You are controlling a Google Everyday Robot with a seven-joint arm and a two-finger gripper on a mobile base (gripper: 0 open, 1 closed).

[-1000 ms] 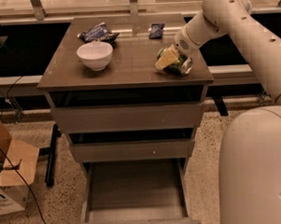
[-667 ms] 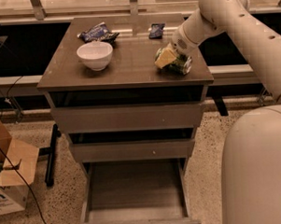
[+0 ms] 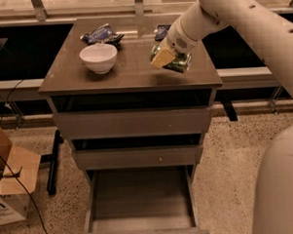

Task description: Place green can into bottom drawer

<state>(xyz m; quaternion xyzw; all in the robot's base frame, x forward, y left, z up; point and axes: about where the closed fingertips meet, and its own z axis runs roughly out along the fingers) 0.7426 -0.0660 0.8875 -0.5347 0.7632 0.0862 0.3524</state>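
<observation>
You're watching the pincer (image 3: 164, 57) hovering over the right side of the worktop (image 3: 135, 76), pinching the green can (image 3: 179, 63). The can is sitting tilted in the grip, prob. just off the surface. It's well apart from the bottom drawer (image 3: 140, 202), which is standing pulled out at the foot of the cabinet.

Risks, as I'm judging them:
- The can is leaning, w/ the grip seeming to sit toward one end, so a quick swing could be working it loose.
- The way down is passing the worktop's front edge and the fronts of the top drawer (image 3: 132, 122) & middle drawer (image 3: 138, 156). Coming down too close in, you're risking clipping the can on them.
- The drawer is a shallow tray. Letting go high up, you're inviting a bounce or a roll out onto the floor.
- The white bowl (image 3: 98, 57) is sitting well to the can's left, so a wide sweep that way could be knocking it.

Writing: nothing's reading on the can or the blue snack packets (image 3: 101, 34). The cardboard box (image 3: 11, 193) is showing a mark I can't make out.
</observation>
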